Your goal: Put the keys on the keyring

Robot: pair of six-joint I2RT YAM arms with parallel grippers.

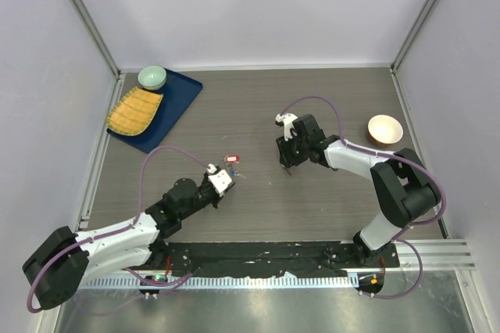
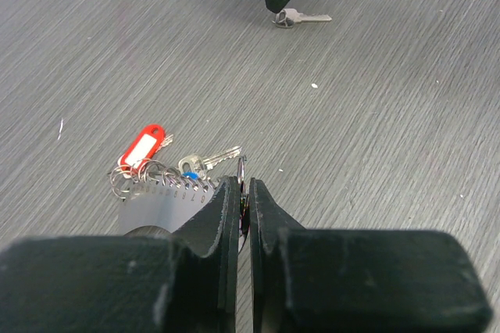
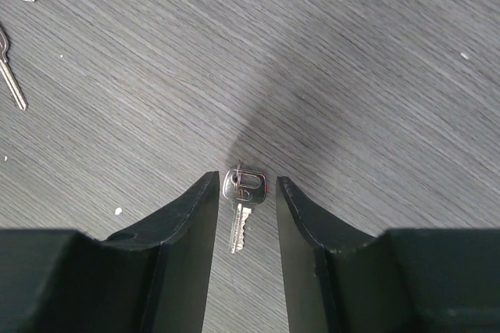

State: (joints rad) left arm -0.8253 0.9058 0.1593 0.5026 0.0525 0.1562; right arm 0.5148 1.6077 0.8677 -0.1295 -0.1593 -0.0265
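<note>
While the left gripper [image 2: 244,186] clenches the keyring [image 2: 156,170] by one ring, the right gripper [image 3: 246,180] is released. Its jaws straddle a silver key [image 3: 242,202].

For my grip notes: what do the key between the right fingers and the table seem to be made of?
Key: silvery metal, shiny, judging by its bright glint. Table: matte grey surface with printed-looking wood grain, perhaps laminate; real wood is possible.

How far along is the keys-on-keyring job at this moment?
Done: nothing certain; whether the second key beside the keyring is threaded is unclear. In hand: the left gripper pinches one of its rings; the right gripper straddles the silver key, jaws not yet gripping. Left: lifting and threading it.
</note>
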